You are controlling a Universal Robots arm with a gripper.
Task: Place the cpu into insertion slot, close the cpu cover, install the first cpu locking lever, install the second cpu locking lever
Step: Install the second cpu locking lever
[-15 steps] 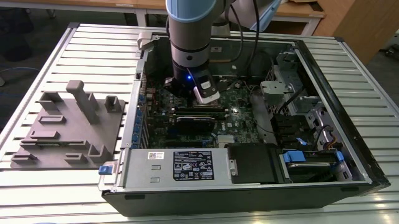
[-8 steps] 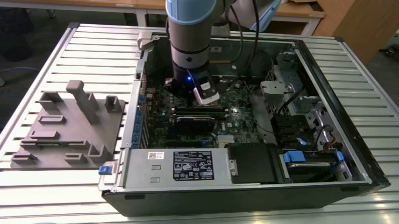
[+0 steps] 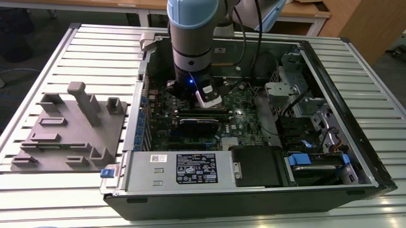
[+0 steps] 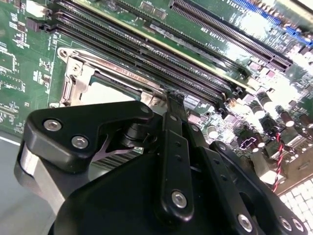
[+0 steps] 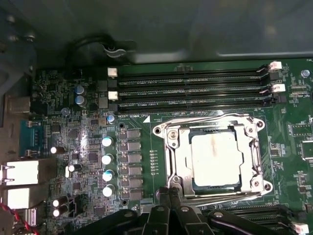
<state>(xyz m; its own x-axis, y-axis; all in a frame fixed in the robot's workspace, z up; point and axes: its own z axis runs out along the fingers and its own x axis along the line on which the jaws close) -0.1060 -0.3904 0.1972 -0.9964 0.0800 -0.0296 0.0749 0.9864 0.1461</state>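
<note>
The cpu lies flat in the insertion slot, its silvery top showing through the window of the cpu cover, which is folded down over it. Thin metal lever rods run along two opposite sides of the socket. My gripper is low over one corner of the socket frame, with its two black fingers pressed together and nothing visible between them. In the second wrist view the gripper tapers to a point beside the socket, where the cpu is partly hidden. The arm reaches down into the open computer case.
Long black memory slots run beside the socket, and a row of capacitors stands close by. The case walls, drive cage and power supply hem in the board. A grey fixture block lies on the slatted table.
</note>
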